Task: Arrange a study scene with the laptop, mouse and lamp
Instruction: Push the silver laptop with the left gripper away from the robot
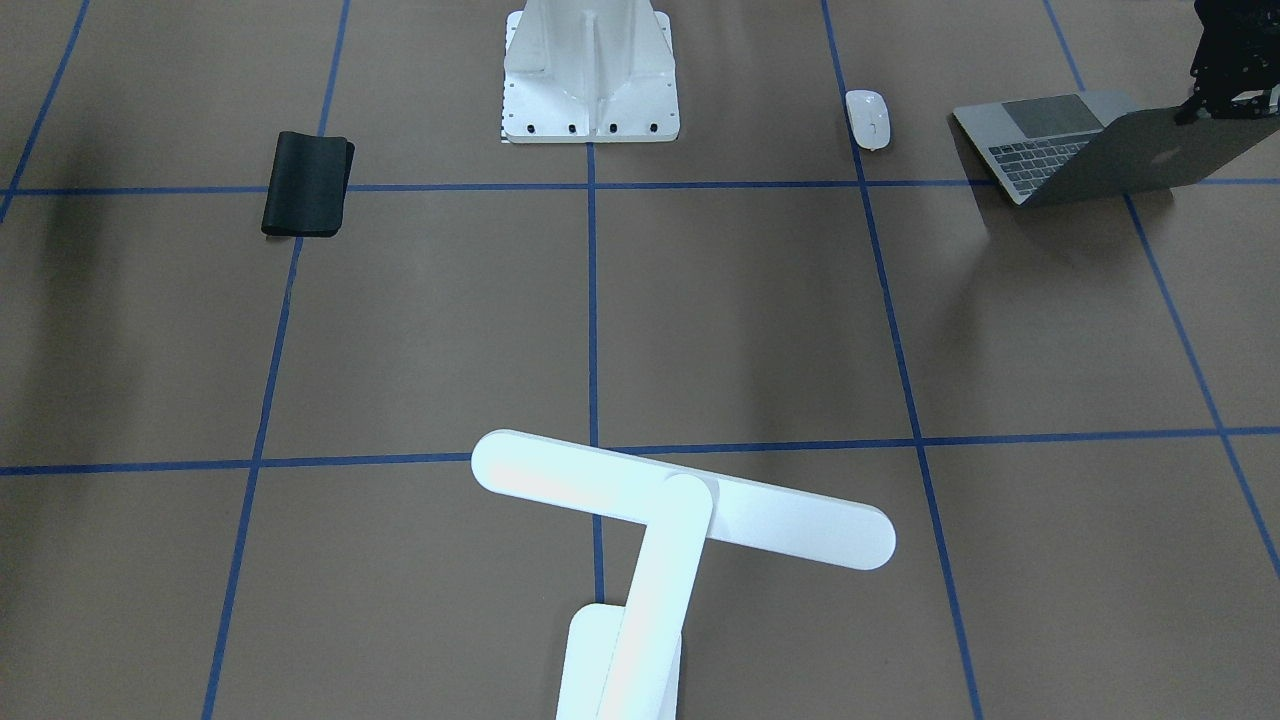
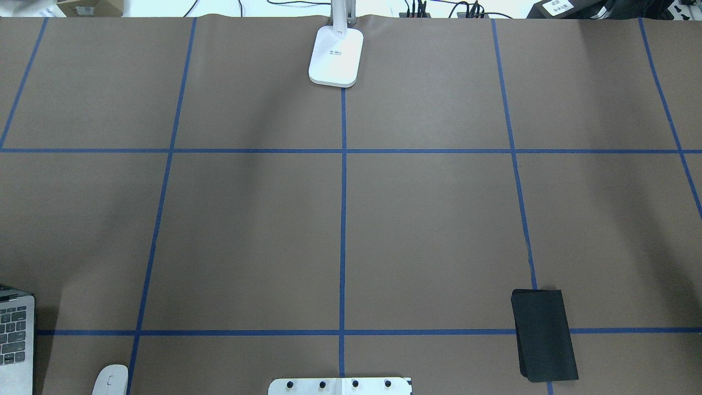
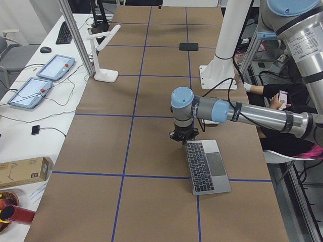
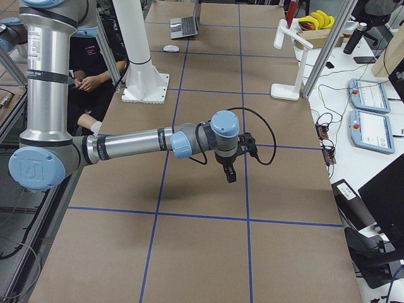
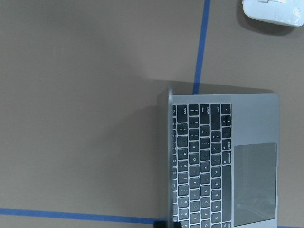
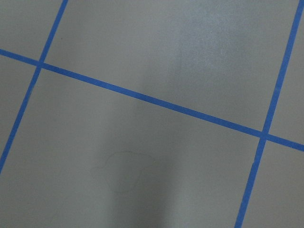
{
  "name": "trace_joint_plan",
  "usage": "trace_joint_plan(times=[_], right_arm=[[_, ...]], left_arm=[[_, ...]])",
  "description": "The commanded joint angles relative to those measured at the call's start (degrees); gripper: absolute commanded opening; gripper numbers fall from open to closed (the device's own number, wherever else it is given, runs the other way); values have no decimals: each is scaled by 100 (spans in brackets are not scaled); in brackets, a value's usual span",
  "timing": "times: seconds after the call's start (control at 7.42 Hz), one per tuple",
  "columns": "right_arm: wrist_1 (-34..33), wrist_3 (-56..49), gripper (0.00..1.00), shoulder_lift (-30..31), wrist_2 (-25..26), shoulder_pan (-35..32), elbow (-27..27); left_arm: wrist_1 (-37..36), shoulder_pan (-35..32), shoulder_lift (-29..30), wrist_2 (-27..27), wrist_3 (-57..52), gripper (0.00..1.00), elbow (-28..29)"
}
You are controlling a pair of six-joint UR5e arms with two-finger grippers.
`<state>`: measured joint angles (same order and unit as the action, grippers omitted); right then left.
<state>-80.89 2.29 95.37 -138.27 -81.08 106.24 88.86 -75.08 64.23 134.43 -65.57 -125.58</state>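
Observation:
The grey laptop (image 1: 1060,150) stands open near the robot's left end of the table, its lid about upright. It also shows in the overhead view (image 2: 13,340) and the left wrist view (image 5: 223,161). My left gripper (image 1: 1200,110) sits on the lid's top edge and looks shut on it. The white mouse (image 1: 868,118) lies beside the laptop, apart from it, and shows in the left wrist view (image 5: 273,12). The white lamp (image 1: 680,500) stands at the far middle edge, with its base (image 2: 336,56) on the centre line. My right gripper (image 4: 228,173) hangs over bare table; it is open.
A black flat pad (image 1: 306,185) lies on the robot's right side. The white bolted pedestal (image 1: 590,80) stands at the robot's edge in the middle. Blue tape lines cross the brown table (image 2: 428,236). Operator desks with tablets (image 3: 40,80) lie beyond the far edge.

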Motion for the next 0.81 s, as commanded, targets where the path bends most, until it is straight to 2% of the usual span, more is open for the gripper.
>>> trace_joint_plan(times=[0.0,0.4,0.67], right_arm=[[-6,43,100,8,-373,48,99],[3,43,100,-10,-385,74,117],[-6,87,100,7,-402,75,108]], left_arm=[[-131,-95,491,4,44,9,77],[-825,-51,1983,4,657,9,199],[-1265,447,3370,-22,1184,9,655]])
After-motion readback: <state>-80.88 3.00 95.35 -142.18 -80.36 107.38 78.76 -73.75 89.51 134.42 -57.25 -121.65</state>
